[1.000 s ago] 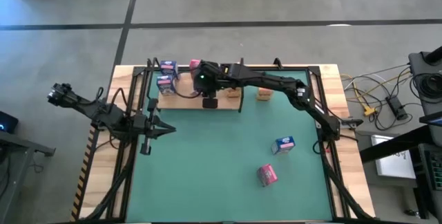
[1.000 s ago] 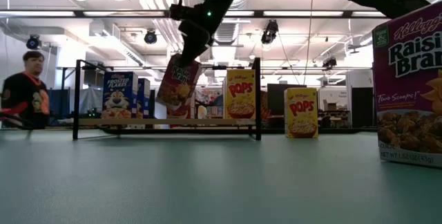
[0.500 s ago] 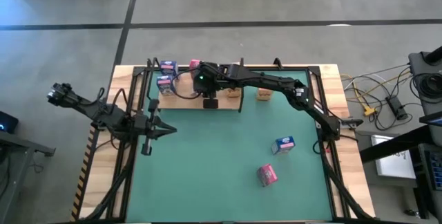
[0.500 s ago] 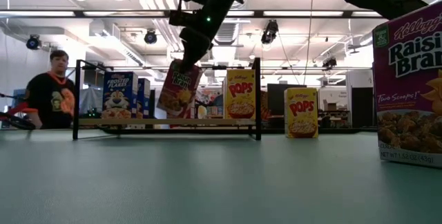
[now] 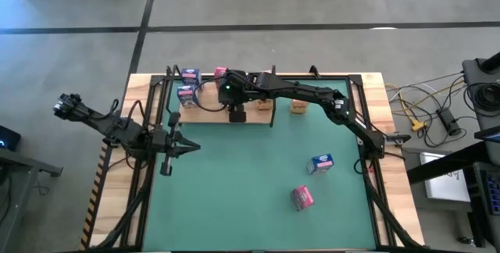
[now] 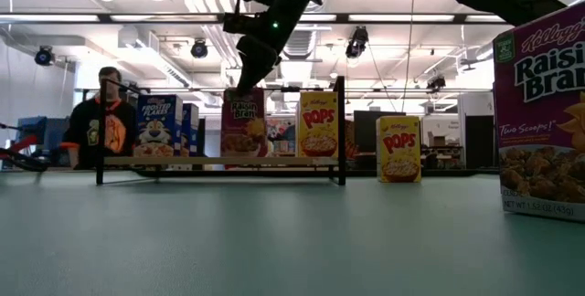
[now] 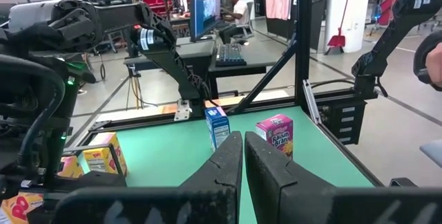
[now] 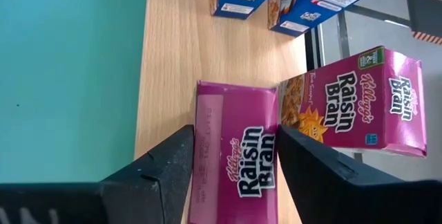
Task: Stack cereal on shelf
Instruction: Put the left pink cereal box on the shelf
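Green surface: on the shelf, a pink box stands upright between the right gripper's parted fingers; left gripper pinched closed.

My robot has two dark, almost black arms built of slim jointed segments. The right arm carries a small green light near its wrist, and several green lights dot that wrist in the view from table height. A thin cable loops from the wrist. The left arm ends in a knobbly black joint. Its two fingers are smooth, matte black wedges. The right fingers look the same.
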`<action>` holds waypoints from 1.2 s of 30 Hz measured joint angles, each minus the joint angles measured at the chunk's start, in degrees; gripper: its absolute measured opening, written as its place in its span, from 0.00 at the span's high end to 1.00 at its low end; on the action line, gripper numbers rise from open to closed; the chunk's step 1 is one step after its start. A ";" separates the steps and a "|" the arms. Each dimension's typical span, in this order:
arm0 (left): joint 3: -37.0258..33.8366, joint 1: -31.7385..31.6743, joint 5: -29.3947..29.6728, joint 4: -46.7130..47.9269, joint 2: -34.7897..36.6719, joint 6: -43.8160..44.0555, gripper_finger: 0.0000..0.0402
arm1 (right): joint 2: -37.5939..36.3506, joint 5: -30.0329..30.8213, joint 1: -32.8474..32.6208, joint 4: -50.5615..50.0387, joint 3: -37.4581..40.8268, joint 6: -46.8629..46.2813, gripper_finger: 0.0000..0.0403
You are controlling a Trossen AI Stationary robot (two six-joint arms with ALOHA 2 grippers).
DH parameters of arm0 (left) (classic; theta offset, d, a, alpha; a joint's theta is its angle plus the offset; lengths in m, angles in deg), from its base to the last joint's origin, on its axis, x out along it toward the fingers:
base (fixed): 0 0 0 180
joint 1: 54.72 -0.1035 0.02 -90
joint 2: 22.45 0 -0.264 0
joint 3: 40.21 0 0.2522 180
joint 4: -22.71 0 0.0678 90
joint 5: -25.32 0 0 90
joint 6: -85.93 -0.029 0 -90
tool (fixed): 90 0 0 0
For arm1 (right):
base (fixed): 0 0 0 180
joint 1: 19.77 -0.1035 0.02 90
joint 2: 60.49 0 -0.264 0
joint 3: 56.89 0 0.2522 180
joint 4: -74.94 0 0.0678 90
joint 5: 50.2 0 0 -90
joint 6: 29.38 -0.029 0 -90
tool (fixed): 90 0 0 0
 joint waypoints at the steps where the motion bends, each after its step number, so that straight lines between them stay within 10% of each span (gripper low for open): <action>1: 0.00 0.00 0.00 0.00 0.00 0.02 1.00 | -0.01 0.02 0.00 0.22 0.00 0.01 0.51; 36: 0.00 0.00 0.00 0.13 0.00 0.26 1.00 | -0.07 0.00 0.00 5.66 0.00 1.44 0.51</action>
